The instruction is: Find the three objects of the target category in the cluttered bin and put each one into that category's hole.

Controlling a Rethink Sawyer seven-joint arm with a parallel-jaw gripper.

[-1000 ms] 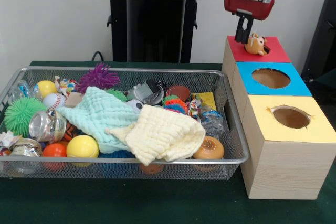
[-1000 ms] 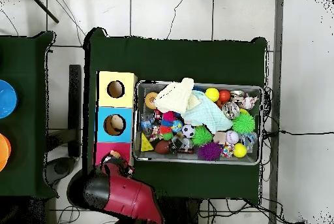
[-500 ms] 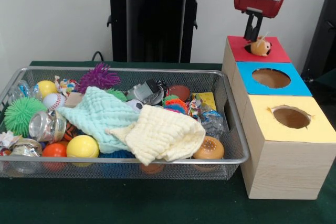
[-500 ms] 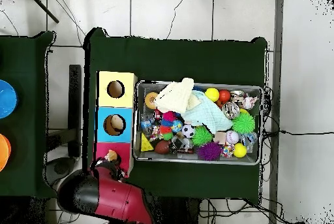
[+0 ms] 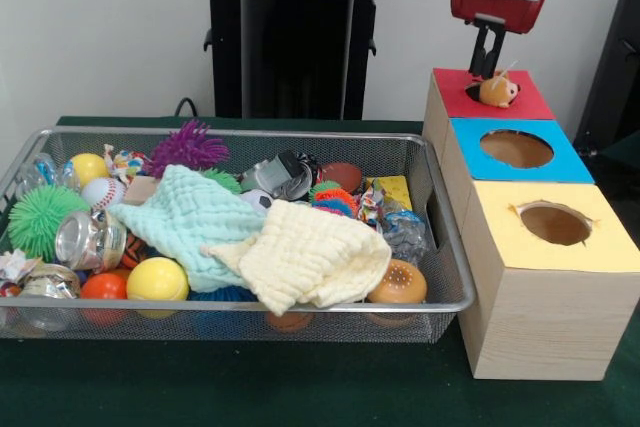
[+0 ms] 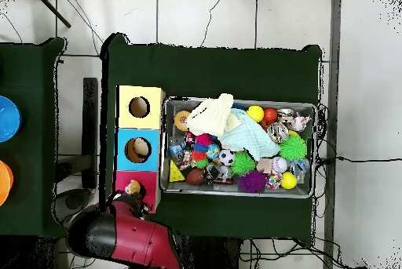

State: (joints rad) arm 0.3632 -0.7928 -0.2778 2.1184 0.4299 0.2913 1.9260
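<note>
A small orange toy animal (image 5: 495, 90) sits at the hole of the red-topped box (image 5: 530, 103), filling most of the opening. In the overhead view the toy (image 6: 133, 187) shows on the red box (image 6: 124, 178), close to the arm. My gripper (image 5: 487, 69) hangs just above the toy, closed and holding nothing, with its tips a little clear of it. The wire bin (image 5: 240, 304) to the left holds balls, spiky toys, jars and wrapped items. A mint cloth (image 5: 185, 219) and a pale yellow cloth (image 5: 312, 257) cover part of the pile.
A blue-topped box (image 5: 566, 162) and a yellow-topped box (image 5: 612, 239), each with a round hole, stand in line in front of the red one. The bin's right wall runs close beside the boxes. The red arm body (image 6: 118, 238) hangs over the table edge.
My gripper has shifted slightly right, still just above the orange toy. The toy has stayed at the red box's hole.
</note>
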